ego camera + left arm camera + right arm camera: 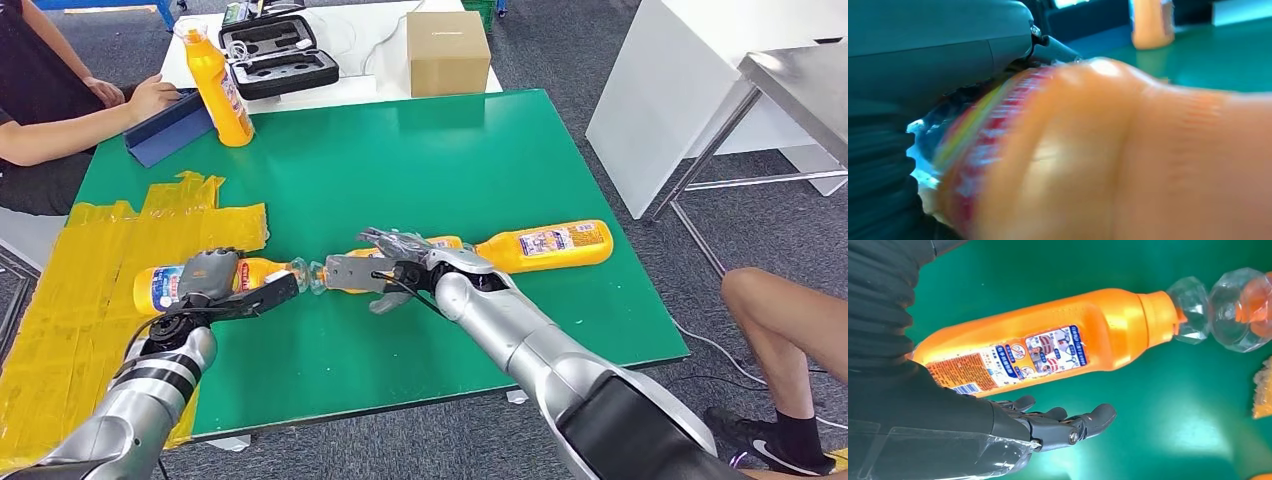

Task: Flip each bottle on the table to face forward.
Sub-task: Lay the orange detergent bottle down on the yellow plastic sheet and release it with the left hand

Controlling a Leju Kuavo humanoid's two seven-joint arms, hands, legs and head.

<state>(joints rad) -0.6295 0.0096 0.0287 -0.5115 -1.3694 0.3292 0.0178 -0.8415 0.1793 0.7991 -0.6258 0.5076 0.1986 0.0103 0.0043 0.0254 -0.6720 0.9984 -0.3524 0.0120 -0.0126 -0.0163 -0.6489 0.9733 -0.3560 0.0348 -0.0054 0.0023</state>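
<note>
On the green tabletop (450,160), the left hand (205,280) grips a lying orange bottle (160,287) near the left edge. The right hand (385,270) hovers, fingers spread, over the middle bottle (1048,347), seemingly not touching. Another bottle (545,245) lies toward the right edge; a fourth (220,90) stands at the far-left corner.

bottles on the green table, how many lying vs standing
lying bottles: 3 (left bottle, middle bottle, right bottle)
standing bottle: 1
total: 4
</note>
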